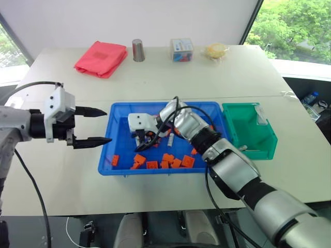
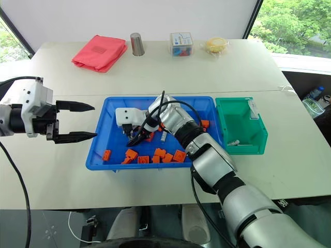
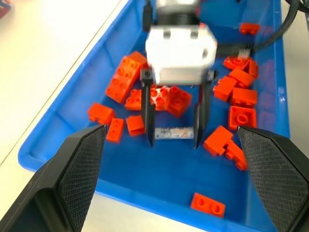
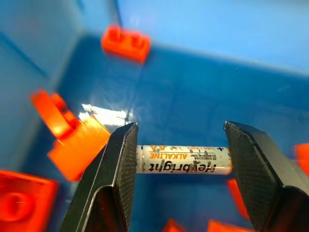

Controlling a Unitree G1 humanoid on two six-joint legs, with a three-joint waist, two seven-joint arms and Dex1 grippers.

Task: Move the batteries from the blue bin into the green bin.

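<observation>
Left eye view: the right gripper [image 1: 140, 139] reaches down into the blue bin [image 1: 118, 120] among orange bricks [image 1: 176, 162], far nearer the work than the left gripper [image 1: 96, 126], which hangs with fingers apart just beside the bin's left rim; the green bin [image 1: 248, 129] sits touching the blue bin's right end.

Left wrist view: a battery [image 3: 173, 133] lies crosswise between the right gripper's fingertips.

Right wrist view: the battery spans the gap end to end, fingers at both ends, clamped; it reads "AA ALKALINE" and "bright".
</observation>
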